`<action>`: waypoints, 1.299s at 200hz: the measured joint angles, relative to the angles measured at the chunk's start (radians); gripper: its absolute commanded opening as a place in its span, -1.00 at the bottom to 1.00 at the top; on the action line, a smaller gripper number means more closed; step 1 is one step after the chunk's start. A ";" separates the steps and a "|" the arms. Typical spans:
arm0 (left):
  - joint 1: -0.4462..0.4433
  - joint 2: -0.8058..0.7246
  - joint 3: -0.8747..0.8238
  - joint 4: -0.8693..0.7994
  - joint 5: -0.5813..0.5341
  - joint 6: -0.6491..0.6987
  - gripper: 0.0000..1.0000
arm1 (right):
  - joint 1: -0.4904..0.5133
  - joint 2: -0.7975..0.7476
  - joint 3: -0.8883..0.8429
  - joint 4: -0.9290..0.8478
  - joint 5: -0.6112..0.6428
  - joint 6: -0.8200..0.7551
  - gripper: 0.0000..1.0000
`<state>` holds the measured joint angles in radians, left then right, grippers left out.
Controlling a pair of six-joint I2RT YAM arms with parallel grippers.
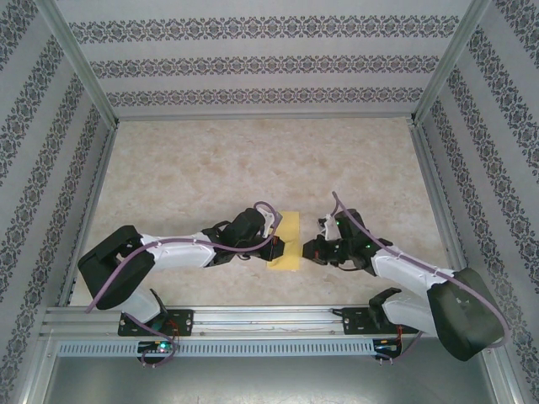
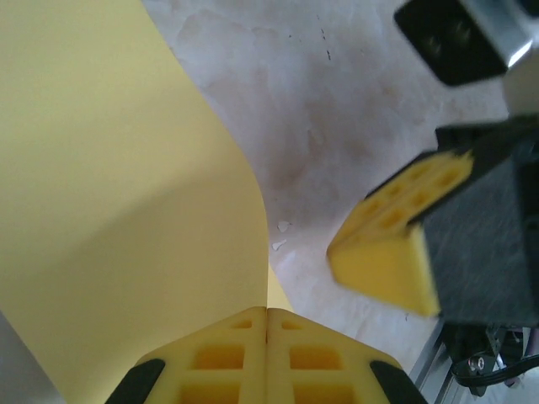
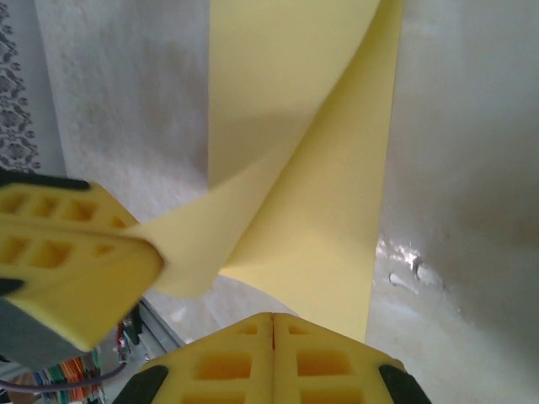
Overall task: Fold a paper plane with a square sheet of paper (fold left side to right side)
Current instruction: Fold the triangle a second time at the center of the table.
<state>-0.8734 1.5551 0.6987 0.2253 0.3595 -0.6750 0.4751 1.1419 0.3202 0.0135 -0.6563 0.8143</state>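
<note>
Left end effector [image 1: 275,250] clamping the square sheet of paper [image 1: 291,229], right end effector [image 1: 309,250] closed, empty, beside it

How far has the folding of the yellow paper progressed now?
Done: the left gripper is shut on a corner of the thin pale-yellow sheet of paper, holding it raised off the beige table. In hand: that flap curls over the rest of the sheet, uncreased. Left: laying it flat, pressing the crease, every later fold. The right gripper is shut beside it.
</note>
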 measured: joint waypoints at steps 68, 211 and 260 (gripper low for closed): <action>0.001 0.023 0.000 0.000 0.006 -0.012 -1.00 | 0.110 0.079 -0.035 0.090 0.081 0.059 -1.00; 0.043 0.023 -0.001 -0.005 0.026 0.013 -1.00 | 0.132 0.153 0.010 0.050 0.144 0.024 -1.00; 0.088 0.023 -0.001 -0.031 0.056 0.042 -1.00 | 0.132 0.161 0.039 0.000 0.151 -0.002 -1.00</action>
<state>-0.7856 1.5784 0.6975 0.1947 0.4160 -0.6327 0.6067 1.3033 0.3592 0.0135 -0.5049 0.8127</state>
